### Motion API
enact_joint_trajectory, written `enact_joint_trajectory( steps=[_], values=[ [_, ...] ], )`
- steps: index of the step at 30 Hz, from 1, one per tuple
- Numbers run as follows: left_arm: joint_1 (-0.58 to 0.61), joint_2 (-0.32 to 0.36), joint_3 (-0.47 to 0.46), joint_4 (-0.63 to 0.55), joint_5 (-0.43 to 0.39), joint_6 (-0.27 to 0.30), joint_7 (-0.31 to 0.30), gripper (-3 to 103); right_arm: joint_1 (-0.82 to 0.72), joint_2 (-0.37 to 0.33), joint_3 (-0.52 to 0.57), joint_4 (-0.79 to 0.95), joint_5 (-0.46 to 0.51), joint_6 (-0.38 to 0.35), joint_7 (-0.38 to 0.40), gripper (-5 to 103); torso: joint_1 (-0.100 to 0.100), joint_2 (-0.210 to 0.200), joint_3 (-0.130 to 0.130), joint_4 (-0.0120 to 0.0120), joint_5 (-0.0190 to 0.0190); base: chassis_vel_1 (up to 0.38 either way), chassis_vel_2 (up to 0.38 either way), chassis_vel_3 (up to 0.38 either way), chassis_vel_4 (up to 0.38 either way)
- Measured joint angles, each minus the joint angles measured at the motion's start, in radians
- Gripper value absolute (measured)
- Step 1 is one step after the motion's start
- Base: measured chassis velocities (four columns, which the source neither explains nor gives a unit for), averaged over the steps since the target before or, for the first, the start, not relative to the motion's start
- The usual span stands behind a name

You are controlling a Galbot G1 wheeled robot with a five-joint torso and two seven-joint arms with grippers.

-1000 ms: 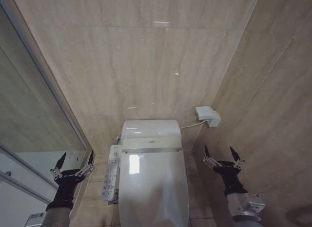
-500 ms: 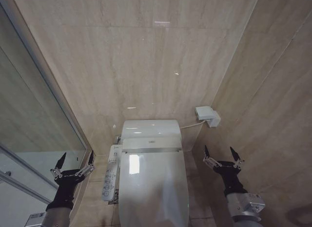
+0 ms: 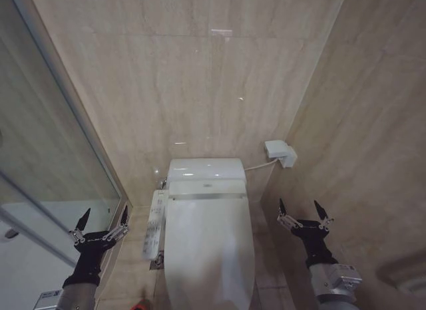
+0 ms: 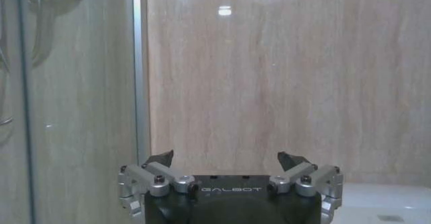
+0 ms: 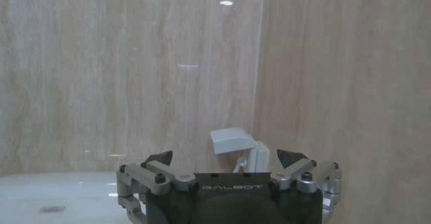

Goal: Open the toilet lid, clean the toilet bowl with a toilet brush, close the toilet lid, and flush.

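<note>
With the toilet lid (image 3: 210, 247) down flat over the toilet bowl (image 3: 174, 298), both arms hang low and idle on either side of it. In the head view the lid runs from centre frame toward 6 o'clock, its hinge end butting the white tank unit (image 3: 205, 170) at the back wall. The left gripper (image 3: 102, 225) sits at roughly 8 o'clock, fingers spread wide and empty, well apart from the lid, with the side control panel (image 3: 154, 224) between the two. The right gripper (image 3: 302, 213) is at roughly 4 o'clock, likewise spread and empty, near the lid's right edge but not touching. A white wall box (image 3: 279, 152) is mounted at about 2 o'clock from the tank, cable running to it. A glass partition (image 3: 46, 150) lines the left wall. A small red object at the bottom edge, 6 to 7 o'clock, can't be identified.
</note>
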Motion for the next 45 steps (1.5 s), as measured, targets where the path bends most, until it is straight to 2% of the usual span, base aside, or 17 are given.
enact_joint_trajectory(
  steps=[29,45],
  values=[
    [0.000,0.000,0.000,0.000,0.000,0.000,0.000,100,0.000,0.000,0.000,0.000,0.000,0.000,0.000,100,-0.001,0.000,0.000,0.0002,0.0000,0.168,-0.111,-0.168,0.115],
    [0.000,0.000,0.000,0.000,0.000,0.000,0.000,100,0.000,0.000,0.000,0.000,0.000,0.000,0.000,100,0.001,0.000,0.000,0.0000,0.0002,0.008,0.008,-0.024,-0.010]
  ],
)
